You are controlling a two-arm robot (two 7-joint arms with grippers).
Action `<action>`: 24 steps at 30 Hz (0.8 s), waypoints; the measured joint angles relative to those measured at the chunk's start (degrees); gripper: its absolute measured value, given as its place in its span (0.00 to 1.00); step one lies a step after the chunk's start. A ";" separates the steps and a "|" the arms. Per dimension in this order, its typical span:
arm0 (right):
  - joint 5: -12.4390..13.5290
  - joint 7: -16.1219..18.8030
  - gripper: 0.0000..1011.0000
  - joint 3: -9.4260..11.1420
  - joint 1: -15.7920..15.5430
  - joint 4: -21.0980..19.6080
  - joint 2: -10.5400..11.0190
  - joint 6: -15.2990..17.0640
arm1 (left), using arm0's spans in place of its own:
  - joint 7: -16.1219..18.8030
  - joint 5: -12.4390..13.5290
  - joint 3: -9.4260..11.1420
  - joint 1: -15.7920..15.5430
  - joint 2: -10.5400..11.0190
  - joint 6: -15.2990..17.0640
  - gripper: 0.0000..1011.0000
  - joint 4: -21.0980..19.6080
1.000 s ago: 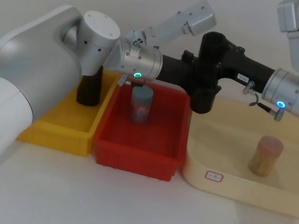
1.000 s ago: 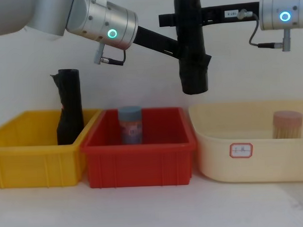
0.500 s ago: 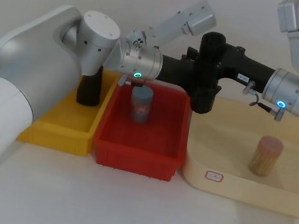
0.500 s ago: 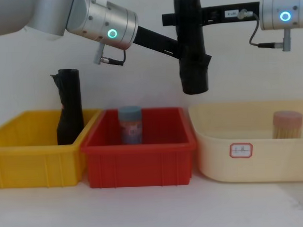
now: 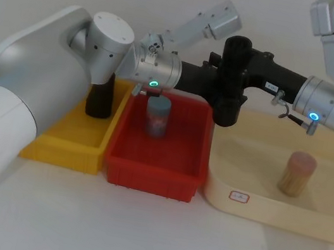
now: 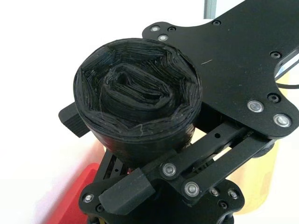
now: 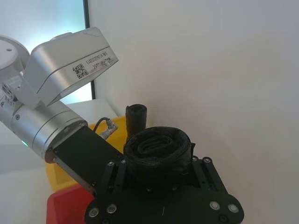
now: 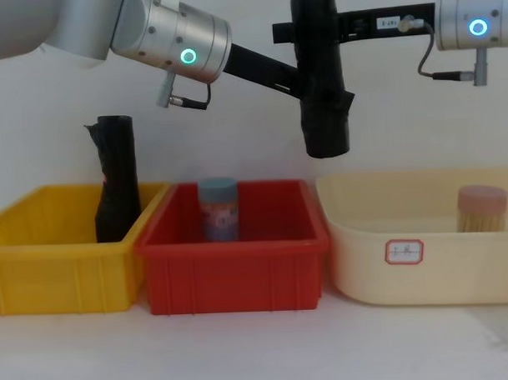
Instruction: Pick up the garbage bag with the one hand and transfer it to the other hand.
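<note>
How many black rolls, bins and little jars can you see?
Black plastic rolls: 2, the tight garbage bag roll held up in the air and the ragged one in the yellow bin.
Bins: 3, yellow, red, cream.
Jars: 2, blue-lidded, pink-lidded.
Total: 7.

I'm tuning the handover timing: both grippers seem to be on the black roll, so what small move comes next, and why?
Probably the left gripper should open. The garbage bag hangs upright above the red bin with the right gripper clamped near its top, so that grip looks able to carry it alone.
</note>
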 joint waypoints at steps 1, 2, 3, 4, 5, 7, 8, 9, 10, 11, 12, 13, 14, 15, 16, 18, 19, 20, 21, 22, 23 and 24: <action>0.00 0.00 0.53 0.00 0.00 0.00 0.00 0.00 | 0.00 0.00 0.00 0.00 0.00 0.00 0.43 0.00; 0.00 0.00 0.53 0.00 0.00 0.00 0.00 0.00 | 0.00 0.00 0.00 0.00 0.00 0.00 0.43 0.00; 0.00 0.00 0.53 0.00 0.00 0.00 0.00 0.00 | 0.00 0.00 0.00 0.00 0.00 0.00 0.43 0.00; 0.00 0.00 0.53 0.00 0.00 0.00 0.00 0.00 | 0.00 0.00 0.00 0.00 0.00 0.00 0.43 0.00; 0.00 0.00 0.53 0.00 0.00 0.00 0.00 0.00 | 0.00 0.00 0.00 0.00 0.00 0.00 0.43 0.00; 0.00 0.00 0.53 0.00 0.00 0.00 0.00 0.00 | 0.00 0.00 0.00 0.00 0.00 0.00 0.43 0.00; 0.00 0.00 0.53 0.00 0.00 -0.01 0.00 0.00 | 0.00 0.00 0.00 0.00 0.00 0.00 0.43 0.00; 0.00 0.00 0.53 0.00 0.00 0.00 0.00 0.00 | 0.00 0.00 0.00 0.00 0.00 0.00 0.43 0.00; 0.00 0.00 0.53 0.00 0.00 0.00 0.00 0.00 | 0.00 0.00 0.00 0.00 0.00 0.00 0.43 0.00; 0.00 0.00 0.53 0.00 0.00 -0.01 0.00 0.00 | 0.00 0.00 0.00 0.00 0.00 0.00 0.43 0.00; 0.00 0.00 0.53 0.00 0.00 -0.01 0.00 0.00 | 0.00 0.00 0.00 0.00 0.00 0.00 0.43 0.00; 0.00 0.01 0.53 0.00 0.00 0.00 0.00 0.00 | 0.00 0.00 0.00 0.00 0.00 0.00 0.43 0.00; 0.00 0.01 0.53 0.00 0.00 0.00 0.00 0.00 | 0.00 0.00 0.00 0.00 0.00 0.00 0.43 0.00; 0.00 0.00 0.53 0.00 0.00 -0.01 0.00 0.00 | 0.00 0.00 0.00 0.00 0.00 0.00 0.43 0.00; 0.00 0.00 0.53 0.00 0.00 -0.01 0.00 0.00 | 0.00 0.00 0.00 0.00 0.00 0.00 0.43 0.00; 0.00 0.00 0.53 0.00 0.00 -0.01 0.00 0.00 | 0.00 0.00 0.00 0.00 0.00 0.00 0.43 0.00; 0.00 0.00 0.53 0.00 0.00 0.00 0.00 0.00 | 0.00 0.00 0.00 0.00 0.00 0.00 0.43 0.00; 0.00 0.00 0.53 0.00 0.00 0.00 0.00 0.00 | 0.00 0.00 0.00 0.00 0.00 0.00 0.43 0.00; 0.00 0.00 0.53 0.00 0.00 0.00 0.00 0.00 | 0.01 0.00 0.00 0.00 0.00 0.00 0.43 0.00; 0.00 0.00 0.53 0.00 0.00 -0.01 0.00 0.00 | 0.00 0.00 0.00 0.00 0.00 0.00 0.43 0.00; 0.00 0.00 0.53 0.00 0.00 0.00 0.00 0.00 | 0.00 0.00 0.00 0.00 0.00 0.00 0.43 0.00; 0.00 0.00 0.53 0.00 0.00 0.00 0.00 0.00 | 0.00 0.00 0.00 0.00 0.00 0.00 0.43 0.00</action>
